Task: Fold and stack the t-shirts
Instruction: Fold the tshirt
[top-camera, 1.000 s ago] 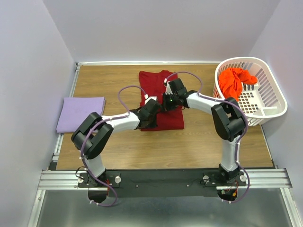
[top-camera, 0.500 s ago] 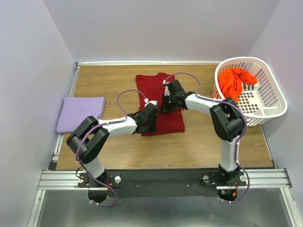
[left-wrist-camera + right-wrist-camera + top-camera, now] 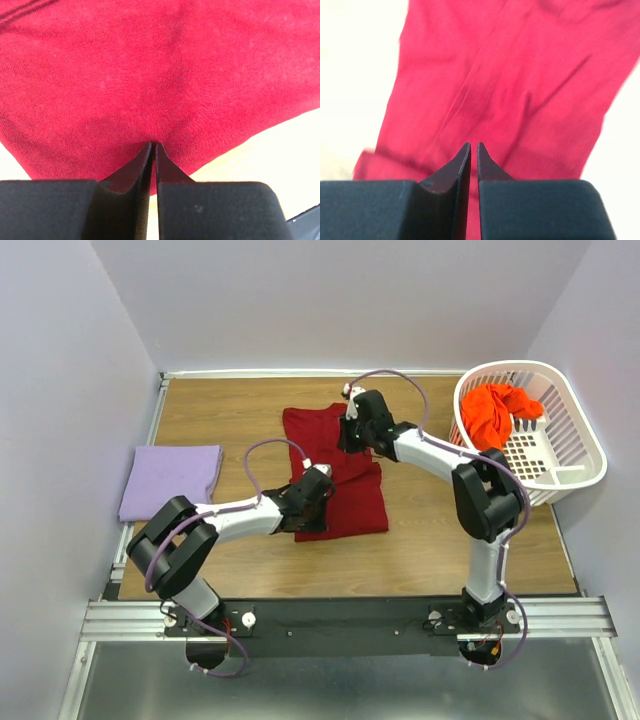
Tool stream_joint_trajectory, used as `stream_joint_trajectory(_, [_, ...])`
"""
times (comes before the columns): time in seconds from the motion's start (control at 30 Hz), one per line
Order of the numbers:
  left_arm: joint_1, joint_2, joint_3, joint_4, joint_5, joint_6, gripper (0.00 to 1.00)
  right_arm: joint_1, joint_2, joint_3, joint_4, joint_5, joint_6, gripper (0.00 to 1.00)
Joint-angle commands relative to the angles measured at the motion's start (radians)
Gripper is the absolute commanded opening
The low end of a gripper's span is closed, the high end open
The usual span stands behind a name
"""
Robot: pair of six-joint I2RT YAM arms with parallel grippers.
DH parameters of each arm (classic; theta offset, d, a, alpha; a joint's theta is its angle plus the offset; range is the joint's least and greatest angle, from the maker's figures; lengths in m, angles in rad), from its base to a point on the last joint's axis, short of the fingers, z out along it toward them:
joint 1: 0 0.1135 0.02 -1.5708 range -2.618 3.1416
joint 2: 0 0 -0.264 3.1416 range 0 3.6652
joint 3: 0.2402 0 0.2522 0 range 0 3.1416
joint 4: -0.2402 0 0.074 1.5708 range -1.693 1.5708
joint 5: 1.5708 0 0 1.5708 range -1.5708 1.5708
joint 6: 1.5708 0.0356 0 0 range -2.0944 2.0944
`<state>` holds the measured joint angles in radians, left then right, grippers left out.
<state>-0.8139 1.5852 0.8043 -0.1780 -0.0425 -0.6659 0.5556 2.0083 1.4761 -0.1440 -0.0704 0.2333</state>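
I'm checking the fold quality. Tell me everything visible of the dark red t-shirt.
The dark red t-shirt is soft knit cloth, lying flat midway across the wooden table, folded into a rough, slightly creased rectangle. The left end effector, shut, appears to pinch its near part; the right end effector, just starting to open, is above its far part.
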Motion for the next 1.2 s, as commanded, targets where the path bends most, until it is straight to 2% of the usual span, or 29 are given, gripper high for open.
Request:
stream_joint_trajectory(0.0, [-0.008,-0.021,-0.042,-0.100,0.016,-0.011,0.14,0.013,-0.097,-0.123,0.000,-0.167,-0.034,0.16])
stream_joint_trajectory(0.13, [-0.008,-0.040,-0.056,-0.095,0.016,-0.014,0.14,0.052,-0.195,-0.279,0.004,-0.296,-0.046,0.17])
stream_joint_trajectory(0.23, [-0.008,-0.051,-0.066,-0.095,0.012,-0.012,0.14,0.075,-0.207,-0.332,0.009,-0.347,-0.046,0.17])
stream_joint_trajectory(0.6, [-0.010,-0.086,-0.088,-0.101,0.000,-0.026,0.14,0.119,-0.086,-0.310,0.092,-0.365,-0.015,0.17])
stream_joint_trajectory(0.73, [-0.010,-0.096,-0.097,-0.103,0.000,-0.029,0.14,0.119,-0.040,-0.277,0.096,-0.327,-0.015,0.17])
stream_joint_trajectory(0.9, [-0.018,-0.103,-0.112,-0.103,0.006,-0.031,0.14,0.119,-0.010,-0.212,0.100,-0.191,-0.022,0.17])
stream_joint_trajectory(1.03, [-0.030,-0.111,-0.123,-0.106,0.004,-0.040,0.14,0.109,0.020,-0.114,0.100,-0.053,-0.046,0.16])
stream_joint_trajectory(1.17, [-0.033,-0.139,-0.129,-0.113,-0.013,-0.054,0.14,0.057,0.069,-0.004,0.101,0.013,-0.029,0.16])
